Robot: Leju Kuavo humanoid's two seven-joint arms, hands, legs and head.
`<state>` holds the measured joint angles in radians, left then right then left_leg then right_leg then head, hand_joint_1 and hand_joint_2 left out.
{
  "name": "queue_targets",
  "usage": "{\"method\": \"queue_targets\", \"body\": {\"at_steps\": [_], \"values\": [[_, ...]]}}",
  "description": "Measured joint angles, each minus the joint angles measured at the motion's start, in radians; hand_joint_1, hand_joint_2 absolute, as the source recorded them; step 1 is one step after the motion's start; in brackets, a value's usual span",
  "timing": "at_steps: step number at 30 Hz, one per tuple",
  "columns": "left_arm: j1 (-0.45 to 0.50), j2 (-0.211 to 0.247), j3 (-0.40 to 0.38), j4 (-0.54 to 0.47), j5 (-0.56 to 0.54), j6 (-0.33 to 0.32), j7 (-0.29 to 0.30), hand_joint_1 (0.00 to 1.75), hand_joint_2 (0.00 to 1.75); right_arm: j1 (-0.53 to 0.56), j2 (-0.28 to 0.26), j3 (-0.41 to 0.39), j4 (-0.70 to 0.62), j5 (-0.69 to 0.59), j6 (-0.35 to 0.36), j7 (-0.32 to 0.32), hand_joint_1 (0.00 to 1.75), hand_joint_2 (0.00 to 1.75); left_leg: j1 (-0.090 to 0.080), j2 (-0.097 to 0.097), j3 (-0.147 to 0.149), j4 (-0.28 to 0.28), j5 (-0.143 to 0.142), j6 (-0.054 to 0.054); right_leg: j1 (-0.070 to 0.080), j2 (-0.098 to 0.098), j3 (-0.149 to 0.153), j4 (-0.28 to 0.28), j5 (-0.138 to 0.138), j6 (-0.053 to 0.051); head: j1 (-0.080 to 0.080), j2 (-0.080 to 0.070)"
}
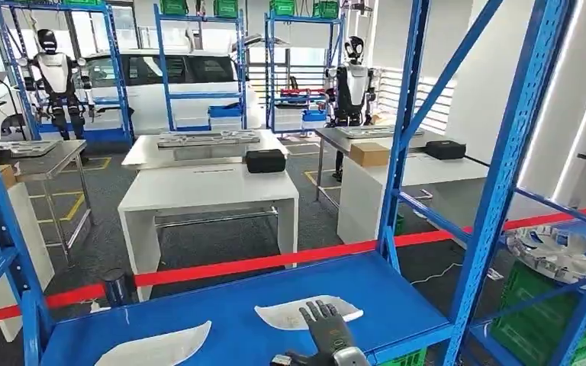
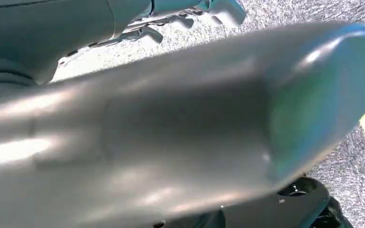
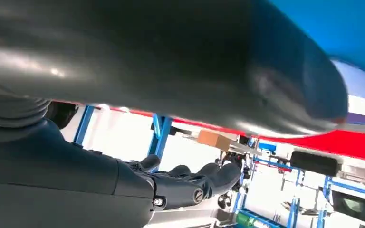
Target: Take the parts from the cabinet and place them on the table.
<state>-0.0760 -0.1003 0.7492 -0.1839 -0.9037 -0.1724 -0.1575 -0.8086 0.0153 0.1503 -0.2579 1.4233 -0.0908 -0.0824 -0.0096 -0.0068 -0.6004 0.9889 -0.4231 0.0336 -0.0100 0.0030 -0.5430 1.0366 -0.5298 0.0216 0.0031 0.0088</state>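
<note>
Right hand (image 1: 328, 329) hovers fingers apart over the right part (image 1: 307, 312) on the near blue shelf (image 1: 221, 301), second part (image 1: 155, 348) to its left; looks a thin, light, stiff, slick shell, so pinch an edge; left hand's fingers: can't tell.

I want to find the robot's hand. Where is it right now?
In the head view, the right hand is low and right of middle, over the blue shelf, fingers spread above the right white part. Another white part lies to its left.
</note>
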Motion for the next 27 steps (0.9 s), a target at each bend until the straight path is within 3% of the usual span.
{"method": "queue_targets", "body": {"at_steps": [3,4,5,6,8,9,12,14,15,17,20,21,22,23,24,27], "values": [[-0.005,0.0,0.0,0.0,-0.002,0.001,0.0,0.0,0.0,0.007,0.0,0.0,0.002,0.0,0.0,0.001,0.0,0.0,0.0,0.001,0.004,0.004,-0.009,0.008,-0.001,0.0,-0.141,0.245,-0.098,0.001,0.0,0.0],[-0.005,0.0,0.0,0.0,-0.002,0.001,0.0,0.0,0.0,0.012,0.0,0.0,0.003,0.0,-0.001,0.001,0.0,0.0,0.0,0.0,0.005,0.007,-0.013,0.007,-0.001,0.001,-0.175,0.292,-0.101,0.001,0.002,0.0],[-0.003,0.0,0.0,0.0,-0.002,0.001,0.0,0.0,0.0,0.016,0.0,0.0,0.003,0.0,-0.002,0.001,0.0,0.0,0.0,-0.001,0.008,0.011,-0.019,0.005,-0.002,0.0,-0.186,0.286,-0.076,-0.001,0.002,0.0],[-0.002,0.0,0.0,0.0,-0.003,0.001,0.0,0.0,0.0,0.017,0.0,0.0,0.003,0.0,-0.002,0.001,0.0,0.0,0.0,-0.002,0.012,0.016,-0.025,0.002,-0.002,0.0,-0.168,0.23,-0.028,-0.003,0.003,0.0],[-0.002,-0.002,0.0,0.0,-0.003,0.001,0.0,0.0,0.0,0.015,0.0,0.0,0.003,-0.002,-0.003,0.001,0.0,0.0,0.001,-0.003,0.023,0.028,-0.041,-0.006,-0.002,0.0,-0.089,0.041,0.081,-0.009,0.003,0.0],[-0.002,-0.002,0.0,0.0,-0.003,0.002,0.0,0.0,0.0,0.015,0.0,0.0,0.003,-0.002,-0.004,0.001,0.0,0.0,-0.001,-0.003,0.02,0.032,-0.048,-0.013,0.001,-0.001,-0.071,0.006,0.07,-0.014,0.002,0.0],[-0.003,-0.002,0.001,0.0,-0.006,0.003,0.0,0.0,0.0,0.018,0.0,0.0,0.003,-0.002,-0.006,0.001,0.0,0.0,-0.001,-0.005,0.019,0.032,-0.051,-0.031,0.007,0.002,-0.069,-0.002,0.066,-0.026,0.001,0.0],[-0.002,0.002,0.001,-0.002,-0.005,0.01,0.0,0.0,0.0,0.017,0.0,0.0,0.003,-0.002,-0.006,0.0,0.0,0.0,-0.005,-0.005,0.022,0.025,-0.055,-0.043,-0.004,0.003,-0.056,-0.015,0.073,-0.039,0.003,0.0],[0.0,-0.002,0.002,-0.001,0.0,0.011,-0.002,0.0,0.0,0.016,0.001,0.0,0.003,-0.002,-0.008,-0.002,0.0,0.0,-0.007,-0.005,0.034,0.019,-0.037,-0.025,0.0,0.004,-0.05,-0.019,0.072,-0.029,0.0,0.0],[-0.003,0.0,0.007,-0.001,0.0,0.011,-0.007,0.0,0.0,0.017,0.006,0.0,0.003,-0.002,-0.006,-0.001,0.0,0.0,-0.012,-0.004,0.048,0.011,-0.05,0.003,-0.001,0.006,-0.048,-0.017,0.067,-0.031,-0.004,0.0],[-0.001,0.001,0.009,-0.001,0.0,0.011,-0.01,0.0,0.0,0.019,0.007,0.0,0.003,-0.001,-0.005,0.002,0.0,0.0,-0.009,-0.005,0.049,0.01,-0.05,-0.001,0.004,0.006,-0.048,-0.017,0.064,-0.036,-0.005,0.0],[0.0,0.0,0.009,-0.001,0.0,0.011,-0.01,0.0,0.0,0.019,0.007,0.0,0.003,-0.002,-0.005,0.002,0.0,0.0,-0.008,-0.005,0.049,0.009,-0.05,-0.003,0.005,0.006,-0.048,-0.016,0.064,-0.038,-0.006,0.0],[0.0,0.0,0.009,-0.001,0.0,0.011,-0.01,0.0,0.0,0.019,0.007,0.0,0.003,-0.003,-0.006,0.002,0.0,0.0,-0.007,-0.005,0.049,0.009,-0.051,-0.012,0.006,0.005,-0.048,-0.016,0.063,-0.039,-0.005,0.0],[0.0,0.0,0.01,-0.001,-0.001,0.011,-0.009,0.0,0.0,0.02,0.007,0.0,0.003,-0.003,-0.006,0.002,0.0,0.0,-0.004,-0.005,0.05,0.007,-0.052,-0.029,0.008,0.005,-0.048,-0.016,0.062,-0.04,-0.005,0.0],[0.0,0.0,0.01,-0.001,-0.001,0.011,-0.009,0.0,0.0,0.02,0.007,0.0,0.003,-0.004,-0.006,0.002,0.0,0.0,-0.002,-0.005,0.05,0.007,-0.053,-0.039,0.009,0.005,-0.048,-0.015,0.062,-0.04,-0.005,0.0],[0.0,0.0,0.01,0.0,-0.002,0.007,-0.011,0.0,0.0,0.021,0.007,0.0,0.003,-0.007,-0.008,0.003,0.0,0.0,-0.001,-0.004,0.05,0.007,-0.053,-0.04,0.009,0.005,-0.047,-0.015,0.062,-0.04,-0.005,0.0]]}}
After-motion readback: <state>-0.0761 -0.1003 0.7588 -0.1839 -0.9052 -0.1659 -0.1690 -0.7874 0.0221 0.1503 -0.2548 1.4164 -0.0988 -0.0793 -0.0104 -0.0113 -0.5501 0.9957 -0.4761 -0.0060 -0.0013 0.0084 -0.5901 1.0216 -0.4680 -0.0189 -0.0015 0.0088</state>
